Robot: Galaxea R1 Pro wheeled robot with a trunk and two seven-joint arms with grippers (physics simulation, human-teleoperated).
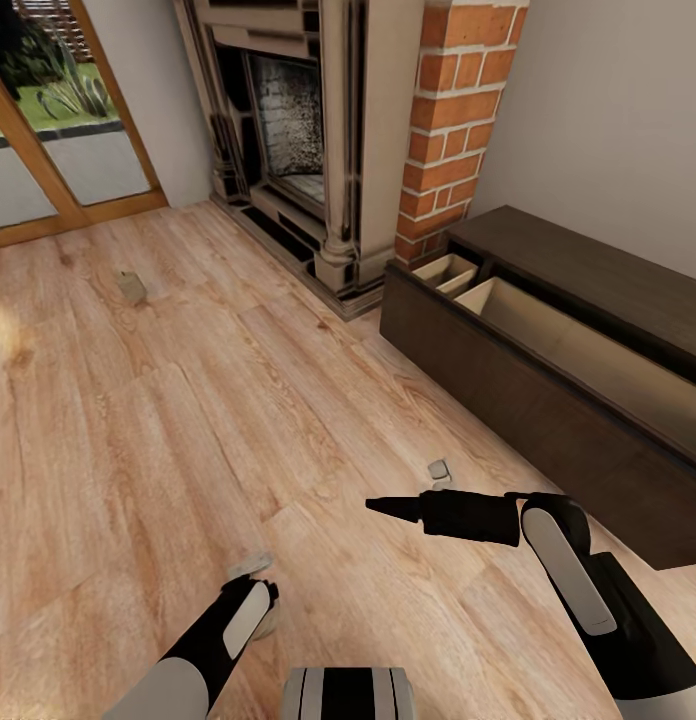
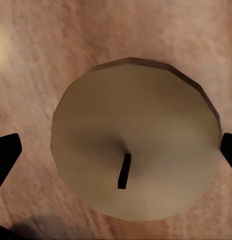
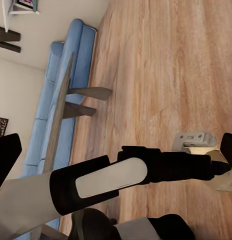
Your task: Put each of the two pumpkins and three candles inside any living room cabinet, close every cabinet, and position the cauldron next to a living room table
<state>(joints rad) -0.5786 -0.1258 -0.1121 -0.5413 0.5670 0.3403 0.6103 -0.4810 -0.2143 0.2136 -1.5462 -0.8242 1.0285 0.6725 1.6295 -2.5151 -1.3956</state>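
One candle [image 2: 136,145] between open fingers [image 2: 7,155].

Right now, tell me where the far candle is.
In the head view the far candle lies on the wood floor at upper left, near the glass door, left of the fireplace.

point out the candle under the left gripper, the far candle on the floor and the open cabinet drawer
candle under the left gripper [image 2: 136,145], left wrist view, on its flat top beside the wick
far candle [image 1: 133,288], head view, on its side
open cabinet drawer [image 1: 588,350], head view, on its inner wall
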